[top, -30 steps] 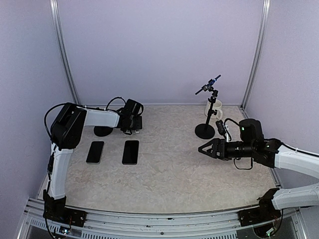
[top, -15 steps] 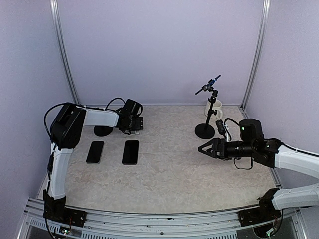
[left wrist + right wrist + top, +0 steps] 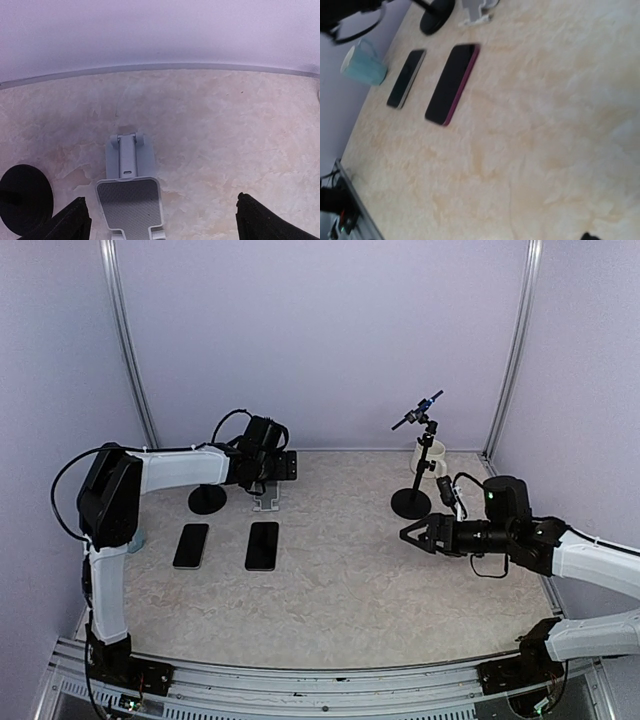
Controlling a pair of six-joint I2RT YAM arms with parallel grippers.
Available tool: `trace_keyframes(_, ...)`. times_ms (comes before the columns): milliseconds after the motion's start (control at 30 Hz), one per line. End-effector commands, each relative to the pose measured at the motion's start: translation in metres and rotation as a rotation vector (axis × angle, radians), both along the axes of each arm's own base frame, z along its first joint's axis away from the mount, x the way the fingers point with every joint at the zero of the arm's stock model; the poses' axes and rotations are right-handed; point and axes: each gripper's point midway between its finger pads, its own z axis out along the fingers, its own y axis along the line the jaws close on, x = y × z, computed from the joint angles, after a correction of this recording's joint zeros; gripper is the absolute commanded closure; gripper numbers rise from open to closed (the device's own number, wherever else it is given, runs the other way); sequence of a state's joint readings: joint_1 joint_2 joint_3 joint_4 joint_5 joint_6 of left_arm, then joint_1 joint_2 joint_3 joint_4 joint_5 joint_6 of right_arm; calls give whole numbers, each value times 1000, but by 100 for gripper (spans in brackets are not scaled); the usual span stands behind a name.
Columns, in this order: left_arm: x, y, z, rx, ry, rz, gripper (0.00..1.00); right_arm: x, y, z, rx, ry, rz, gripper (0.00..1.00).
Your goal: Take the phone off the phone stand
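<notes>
The grey phone stand (image 3: 266, 502) (image 3: 131, 200) stands at the back left of the table with nothing on its cradle. Two phones lie flat in front of it: a dark one with a magenta edge (image 3: 262, 545) (image 3: 452, 82) and a black one (image 3: 191, 545) (image 3: 406, 77). My left gripper (image 3: 285, 467) (image 3: 160, 227) hovers just above and behind the stand, open, holding nothing. My right gripper (image 3: 410, 533) hangs open over the table's right side, far from both phones; only a sliver of one finger shows in the right wrist view.
A black round base (image 3: 207, 500) sits left of the stand. A teal mug (image 3: 364, 62) stands near the left wall. At the back right are a tall black clamp stand (image 3: 412, 502) and a white mug (image 3: 432, 460).
My left gripper has opened wide and lifted up and to the right off the stand, which now shows uncovered. The right arm has barely moved.
</notes>
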State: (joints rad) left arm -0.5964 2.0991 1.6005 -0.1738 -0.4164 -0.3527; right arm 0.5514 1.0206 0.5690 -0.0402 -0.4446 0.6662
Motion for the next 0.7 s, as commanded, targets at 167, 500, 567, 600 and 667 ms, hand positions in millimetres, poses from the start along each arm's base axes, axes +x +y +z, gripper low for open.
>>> trace_keyframes(167,-30,-19,84,-15,-126,-38,1,38,-13,48,43,-176,-151,7)
trace_keyframes(500,-78,-24,131,-81,-223,-83,1,101,-52,98,36,-309,-495,1)
trace_keyframes(567,-83,-21,135,-93,-229,-80,1,115,-59,107,29,-317,-567,1)
trace_keyframes(600,-85,-20,135,-97,-230,-79,1,121,-61,115,26,-327,-599,0)
trace_keyframes(667,-88,-18,135,-99,-230,-77,1,134,-66,126,22,-333,-659,0)
